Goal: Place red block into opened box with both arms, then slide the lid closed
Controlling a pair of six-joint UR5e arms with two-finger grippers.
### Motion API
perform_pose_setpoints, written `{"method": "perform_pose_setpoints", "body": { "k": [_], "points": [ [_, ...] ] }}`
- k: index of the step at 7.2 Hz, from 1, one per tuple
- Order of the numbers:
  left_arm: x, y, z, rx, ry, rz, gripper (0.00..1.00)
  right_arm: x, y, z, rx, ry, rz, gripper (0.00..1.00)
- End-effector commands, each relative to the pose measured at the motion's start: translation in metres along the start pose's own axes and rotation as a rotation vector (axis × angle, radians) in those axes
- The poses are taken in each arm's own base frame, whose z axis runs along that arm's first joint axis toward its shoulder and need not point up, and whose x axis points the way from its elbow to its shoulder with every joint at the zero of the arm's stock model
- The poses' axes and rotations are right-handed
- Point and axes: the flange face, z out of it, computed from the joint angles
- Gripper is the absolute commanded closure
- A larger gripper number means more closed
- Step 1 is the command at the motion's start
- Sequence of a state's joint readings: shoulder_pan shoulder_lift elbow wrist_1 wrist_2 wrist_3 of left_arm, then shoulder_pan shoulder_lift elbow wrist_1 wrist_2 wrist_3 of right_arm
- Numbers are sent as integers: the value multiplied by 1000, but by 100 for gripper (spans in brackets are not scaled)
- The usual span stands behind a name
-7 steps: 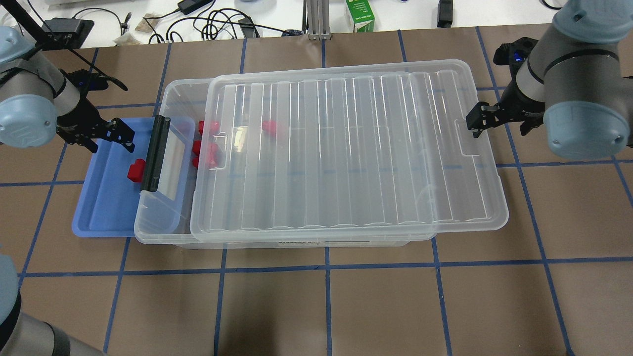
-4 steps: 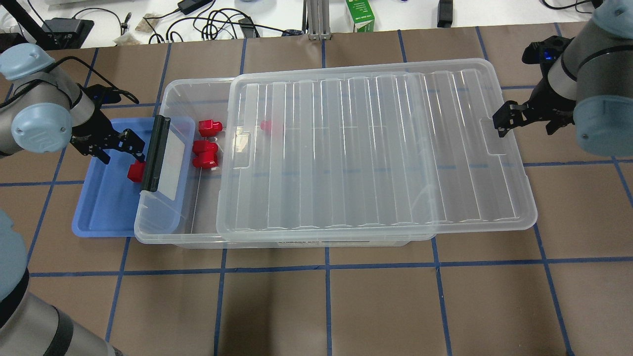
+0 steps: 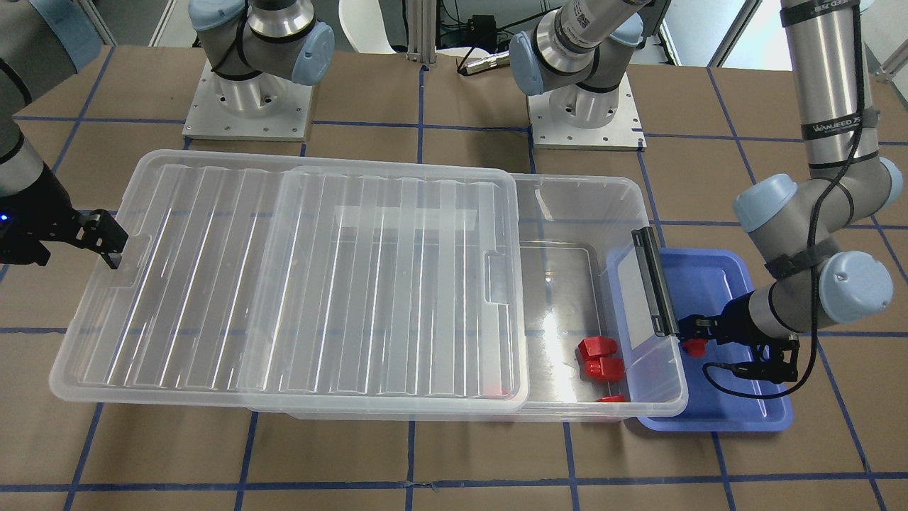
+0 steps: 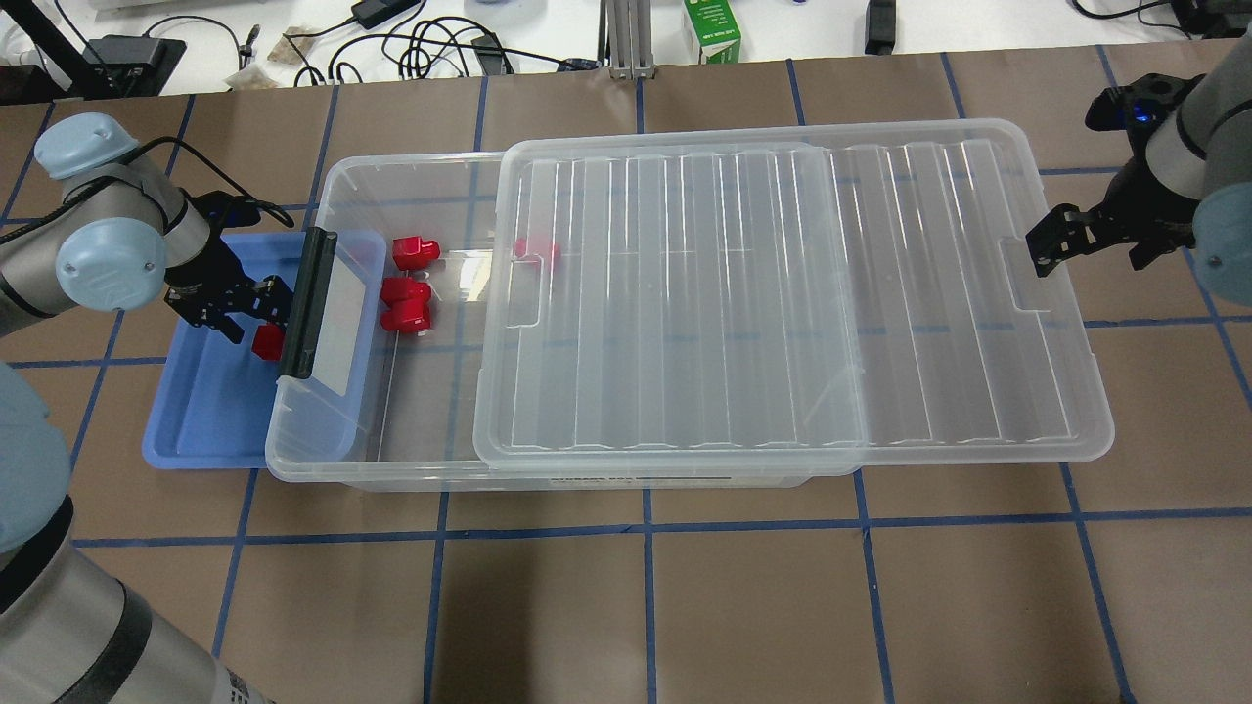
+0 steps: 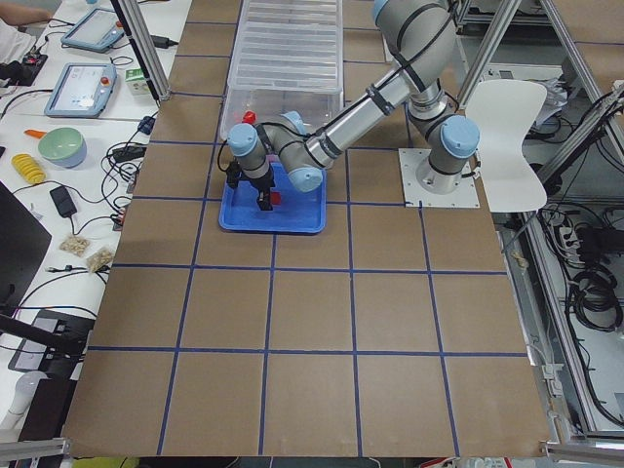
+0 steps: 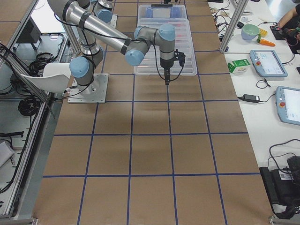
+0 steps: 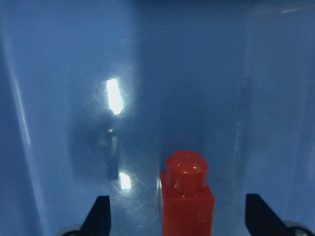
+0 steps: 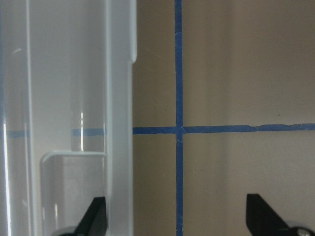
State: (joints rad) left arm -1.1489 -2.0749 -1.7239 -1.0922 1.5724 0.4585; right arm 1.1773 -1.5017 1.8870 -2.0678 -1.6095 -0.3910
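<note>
From overhead, the brown paper-covered table (image 4: 626, 606) with its blue tape grid carries the large shallow clear plastic box (image 4: 337, 467). The ribbed clear plastic lid (image 4: 782, 293) lies on it offset toward 3 o'clock, overhanging that end and leaving the 9 o'clock end uncovered. The shallow blue plastic tray (image 4: 196, 420) sits at 9 o'clock of the box, overlapped by the end that bears the black bar latch (image 4: 305, 303). My right gripper (image 8: 178, 221) is spread wide at the lid's 3 o'clock edge, one fingertip over the lid, the other over bare table, gripping nothing. My left gripper (image 7: 179, 219) is down in the tray, fingers released and straddling the small red plastic block (image 7: 187, 196) without touching it; the block lies on the tray floor just beside the latch. Three more red blocks (image 4: 406, 288) lie in the uncovered strip, and a fourth block (image 4: 536, 252) lies under the lid's edge.
</note>
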Motion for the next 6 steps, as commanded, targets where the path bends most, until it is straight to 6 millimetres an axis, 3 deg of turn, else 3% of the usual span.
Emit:
{"method": "perform_pose_setpoints", "body": {
  "k": [1, 3, 4, 6],
  "points": [
    [0, -2, 2, 0, 0, 3, 100, 22, 4, -1, 0, 5, -1, 0],
    [3, -5, -22, 40, -23, 9, 100, 25, 4, -1, -1, 5, 2, 0],
    [6, -12, -53, 93, -48, 17, 100, 25, 4, -1, -1, 10, 2, 0],
    [14, -5, -142, 102, -55, 17, 100, 46, 9, 0, -10, 23, 9, 0]
  ]
}}
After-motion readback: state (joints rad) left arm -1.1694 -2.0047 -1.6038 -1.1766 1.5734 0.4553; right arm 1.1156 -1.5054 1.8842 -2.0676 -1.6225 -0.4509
